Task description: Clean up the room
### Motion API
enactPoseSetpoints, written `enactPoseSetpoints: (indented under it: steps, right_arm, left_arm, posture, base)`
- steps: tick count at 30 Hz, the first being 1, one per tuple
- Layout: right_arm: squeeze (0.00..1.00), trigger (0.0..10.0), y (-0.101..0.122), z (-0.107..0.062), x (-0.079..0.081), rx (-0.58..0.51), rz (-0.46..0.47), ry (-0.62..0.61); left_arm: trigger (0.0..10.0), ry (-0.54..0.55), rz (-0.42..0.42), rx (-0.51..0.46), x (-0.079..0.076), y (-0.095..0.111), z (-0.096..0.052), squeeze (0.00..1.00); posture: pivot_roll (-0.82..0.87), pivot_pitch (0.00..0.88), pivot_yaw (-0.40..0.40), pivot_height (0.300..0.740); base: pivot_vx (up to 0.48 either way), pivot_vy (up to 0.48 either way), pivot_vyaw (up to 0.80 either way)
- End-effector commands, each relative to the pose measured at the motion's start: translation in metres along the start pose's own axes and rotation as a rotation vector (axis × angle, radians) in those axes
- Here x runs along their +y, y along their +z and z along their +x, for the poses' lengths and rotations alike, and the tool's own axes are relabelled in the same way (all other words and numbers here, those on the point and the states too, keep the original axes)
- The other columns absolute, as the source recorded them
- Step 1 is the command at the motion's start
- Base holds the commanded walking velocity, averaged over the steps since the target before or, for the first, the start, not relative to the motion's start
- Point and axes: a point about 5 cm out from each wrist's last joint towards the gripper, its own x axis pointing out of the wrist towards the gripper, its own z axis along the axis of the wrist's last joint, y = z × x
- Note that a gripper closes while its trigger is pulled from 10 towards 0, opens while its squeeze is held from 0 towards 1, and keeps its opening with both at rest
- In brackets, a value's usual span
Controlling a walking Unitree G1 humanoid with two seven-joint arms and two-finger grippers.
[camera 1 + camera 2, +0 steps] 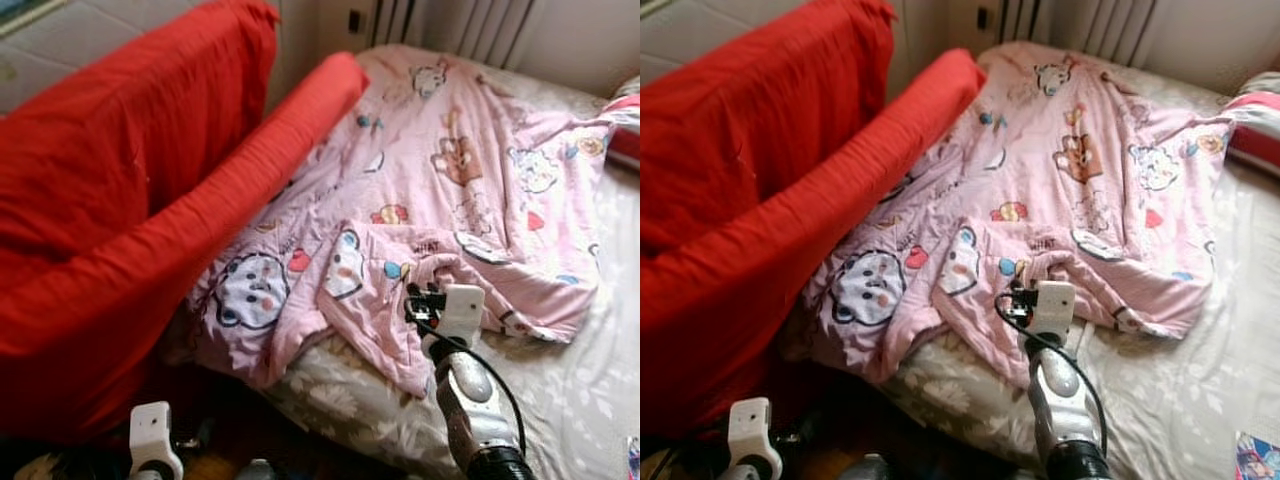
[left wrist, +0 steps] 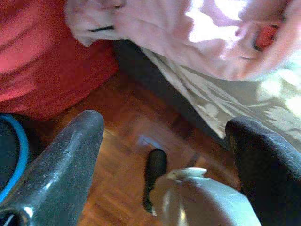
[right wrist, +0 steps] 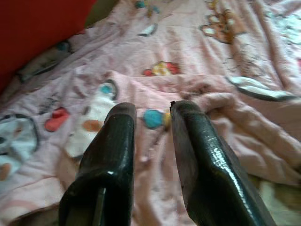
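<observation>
Right gripper (image 3: 153,110): nearest the head camera, reaching forward over the near edge of the bed; its two black fingers (image 3: 110,155) stand close together with a narrow gap, holding nothing, poised just above a fold of the blanket.
Left gripper (image 2: 164,136): low beside the bed, fingers spread wide apart and empty, above the wooden floor (image 2: 127,122).
Pink blanket (image 1: 450,170): rumpled across the bed, printed with cartoon animals (one round face sits near the left corner), its near corner folded over and hanging past the mattress edge.
Bed (image 1: 590,390): pale floral sheet bare on the near and right side.
Red sofa cover (image 1: 130,200): drapes a sofa pressed against the bed's left side; the blanket's left edge lies against its long red roll.
Radiator (image 1: 450,25): at the wall behind the bed's head.
Red-striped cushion (image 1: 1255,125): at the far right edge of the bed.
Dark small object (image 2: 155,176): on the floor below the left gripper; cannot tell what it is.
</observation>
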Motion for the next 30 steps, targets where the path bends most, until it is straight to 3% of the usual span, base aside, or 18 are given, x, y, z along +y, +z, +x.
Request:
enactPoseSetpoints:
  steps: [1,8,19,30]
  right_arm:
    - [0.0,10.0,-0.013,-0.005,-0.013,0.068,0.014,-0.057]
    - [0.0,10.0,-0.02,-0.007,-0.023,0.12,0.027,-0.115]
    - [0.0,10.0,-0.013,-0.003,-0.015,0.081,0.013,-0.059]
    - [0.0,10.0,-0.015,-0.003,-0.01,0.073,0.008,-0.017]
  left_arm:
    - [10.0,-0.002,0.002,0.035,0.0,-0.011,-0.004,0.0]
    - [10.0,-0.008,0.002,0.033,-0.001,-0.01,-0.004,0.0]
    - [10.0,-0.015,0.001,0.033,-0.001,-0.011,-0.005,0.0]
    - [10.0,-0.016,0.002,0.036,-0.001,-0.012,-0.005,0.0]
  posture:
    - [0.12,0.226,-0.026,0.74]
    - [0.12,0.227,-0.025,0.74]
    - [0.12,0.23,-0.023,0.74]
    - [0.12,0.223,-0.022,0.677]
  base:
    - [0.0,0.0,0.0]
    - [0.0,0.0,0.0]
    - [0.0,0.0,0.0]
    - [0.0,0.0,0.0]
